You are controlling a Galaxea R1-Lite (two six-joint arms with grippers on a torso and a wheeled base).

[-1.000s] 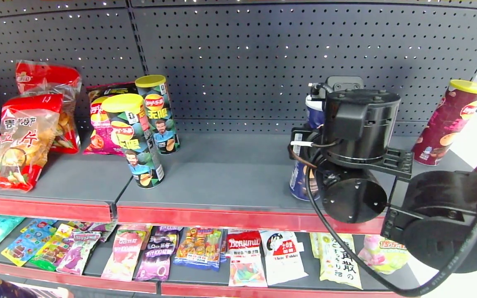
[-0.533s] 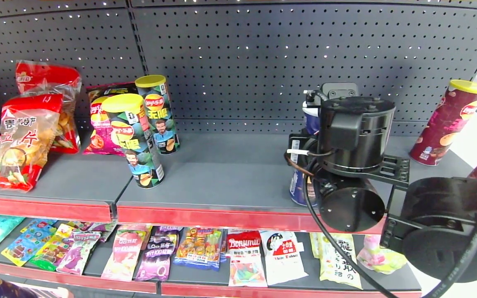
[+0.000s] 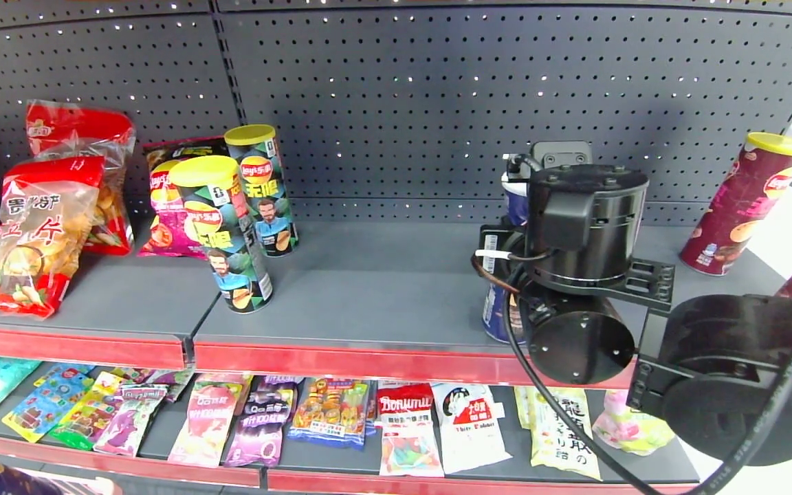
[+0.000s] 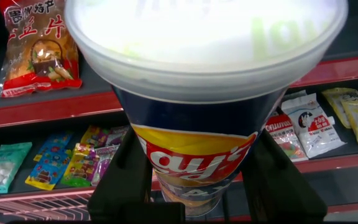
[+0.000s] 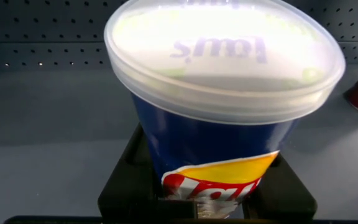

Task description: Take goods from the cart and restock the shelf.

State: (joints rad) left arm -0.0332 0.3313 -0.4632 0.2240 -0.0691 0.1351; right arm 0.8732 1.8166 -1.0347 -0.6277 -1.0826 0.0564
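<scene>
Our landmark throughout is the grey upper shelf with a red front lip [image 3: 382,289].

Nearest to us, out in front of that shelf, the left claw [image 4: 201,186] is clenched on a blue cardboard crisp tube with a frosted plastic lid [image 4: 191,118]. It grips low on the barrel, so most of the tube stands above the fingers.

At the shelf's front, in its right half, the right claw [image 5: 207,193] is clamped on a second blue crisp tube [image 3: 494,316], around the middle of the barrel. That tube is upright or close to it. The wrist hides part of its base, so we cannot tell whether it rests on the shelf or hangs just above it.

Towards the shelf's left stand two dark yellow-lidded tubes [image 3: 221,234], with red snack bags [image 3: 31,234] beyond them. At its right end stands a maroon yellow-lidded tube [image 3: 740,203]. Behind the shelf rises the grey perforated back panel [image 3: 403,103], and below it lie flat sachets [image 3: 331,412].

We judge this placement under way but not complete. Risks noted:
- Released this close to the lip, the second blue crisp tube could tip forward off the shelf.
- If its base is not seated, letting go would drop it, and a tall, narrow tube could topple.
- A finger dragging on the barrel during withdrawal could pull it over.
- The left claw's low hold leaves its tube top-heavy, so a quick swing could shift it in the grip.
</scene>
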